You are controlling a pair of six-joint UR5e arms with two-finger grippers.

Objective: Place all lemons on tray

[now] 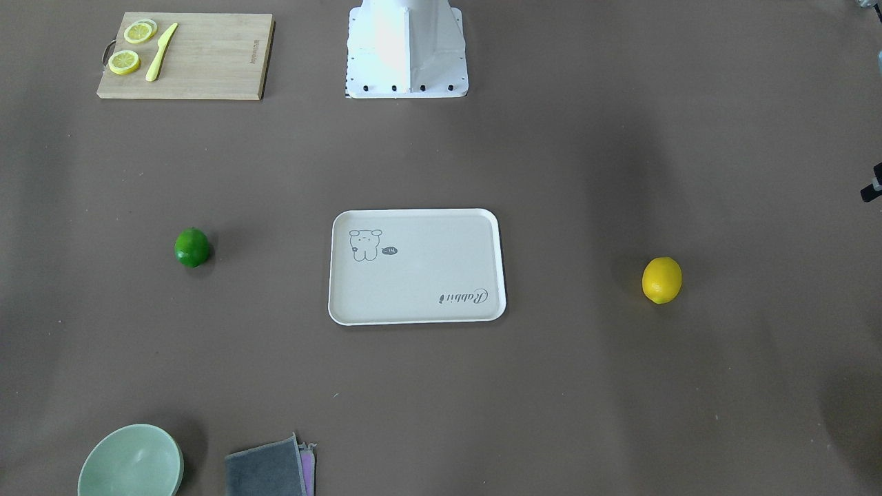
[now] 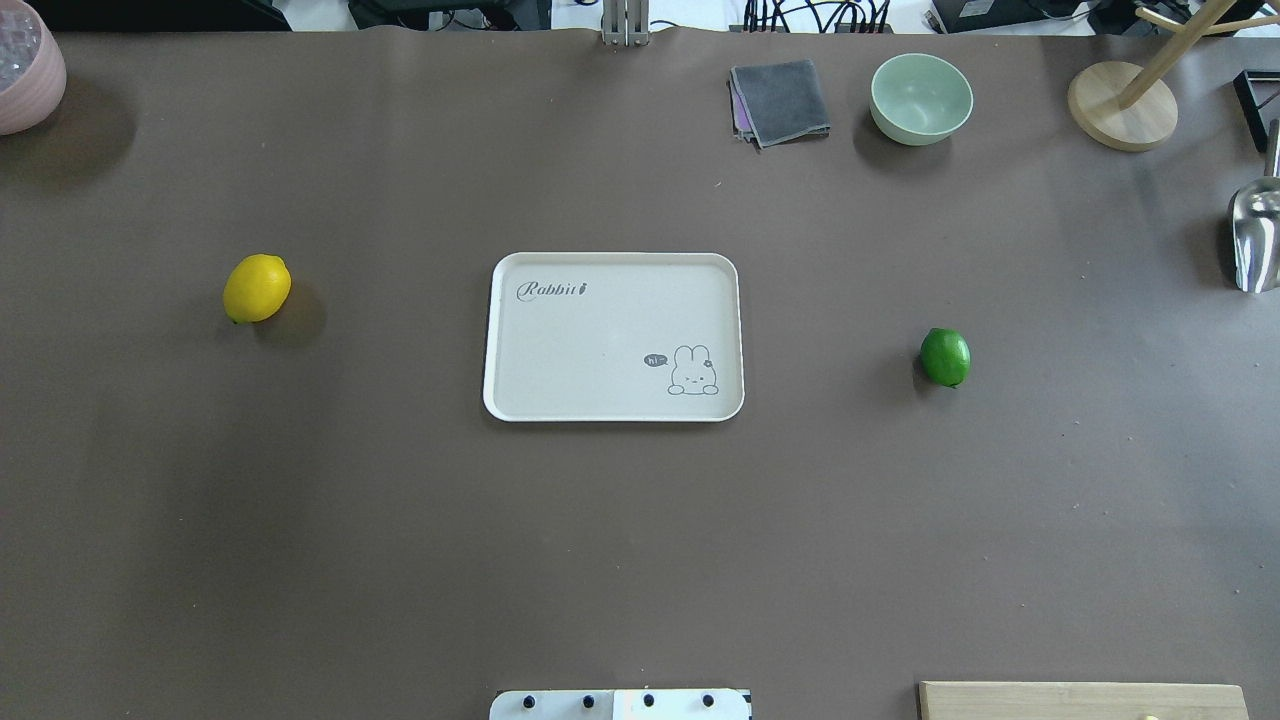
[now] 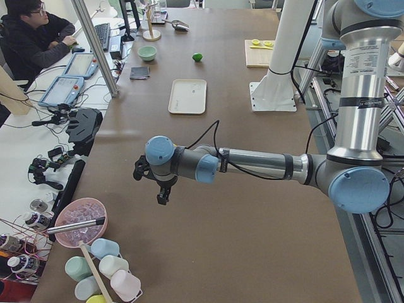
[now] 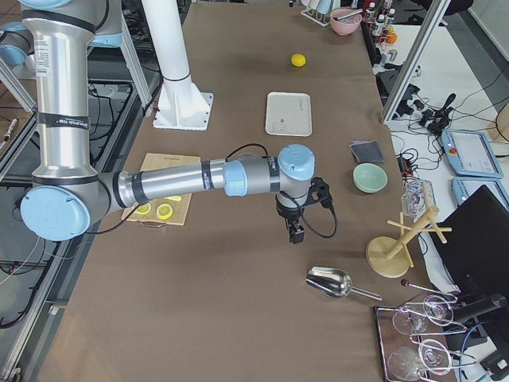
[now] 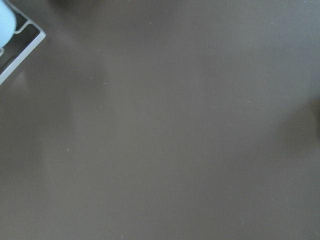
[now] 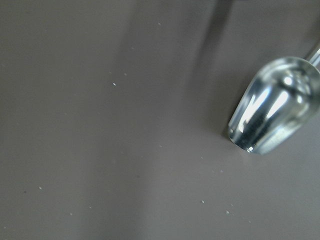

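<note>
The off-white tray [image 1: 417, 266] lies empty at the table's middle; it also shows in the overhead view [image 2: 614, 336]. The yellow lemon [image 2: 257, 288] lies on the table to the tray's left in the overhead view, well apart from it. The green lemon [image 2: 945, 357] lies to its right, also apart. My left gripper [image 3: 163, 192] shows in the exterior left view and at the front view's right edge, hanging above bare table near the left end. My right gripper [image 4: 296, 233] shows only in the exterior right view, above the table near a metal scoop. I cannot tell whether either is open or shut.
A bamboo cutting board [image 1: 186, 55] with lemon slices and a yellow knife sits near the robot's right. A green bowl [image 2: 921, 97], grey cloth [image 2: 780, 100], wooden stand [image 2: 1122, 105] and metal scoop [image 2: 1256, 235] lie far right. A pink bowl [image 2: 25, 65] stands far left.
</note>
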